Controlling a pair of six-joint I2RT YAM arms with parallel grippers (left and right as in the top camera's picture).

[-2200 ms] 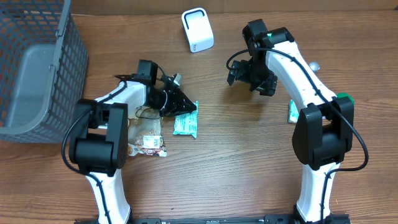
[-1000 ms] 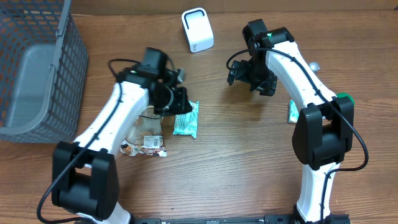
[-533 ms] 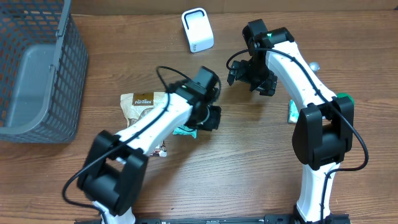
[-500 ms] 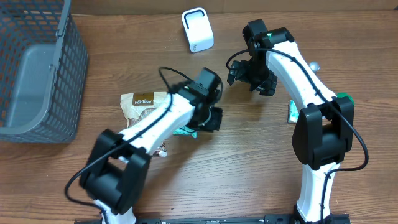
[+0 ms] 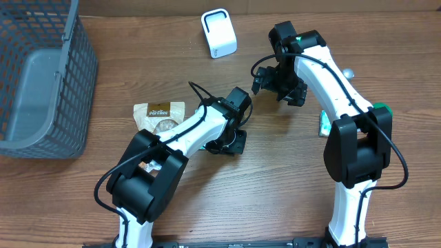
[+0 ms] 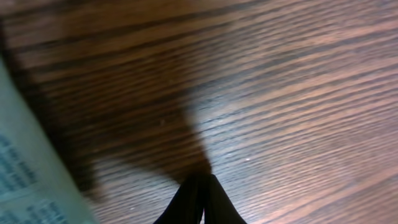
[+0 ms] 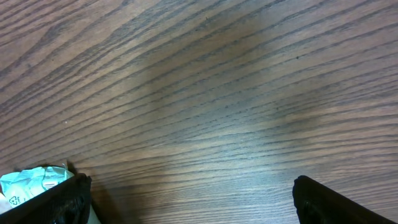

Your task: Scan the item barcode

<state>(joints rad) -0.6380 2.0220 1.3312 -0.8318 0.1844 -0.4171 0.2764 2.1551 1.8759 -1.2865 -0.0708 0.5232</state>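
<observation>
In the left wrist view a pale teal packet (image 6: pixel 25 177) with small print shows only as an edge at the left, blurred. My left gripper (image 6: pixel 200 202) is shut just to its right, low over bare wood, with nothing between the fingers. From overhead, the left gripper (image 5: pixel 229 142) sits mid-table and its arm hides the packet. The white barcode scanner (image 5: pixel 219 33) stands at the back centre. My right gripper (image 5: pixel 277 85) hovers open to the right of the scanner. Its fingers (image 7: pixel 336 202) are spread wide over bare wood.
A brown snack bag (image 5: pixel 160 117) lies left of the left gripper. A grey mesh basket (image 5: pixel 41 76) fills the far left. Another teal packet (image 5: pixel 322 124) lies by the right arm. A teal-and-white wrapper (image 7: pixel 31 183) shows at the right wrist view's lower left.
My left arm has swung rightward from over the snack bag, across the teal packet, to mid-table. Its jaws have shut on nothing. The snack bag is partly uncovered. The right arm has not moved.
</observation>
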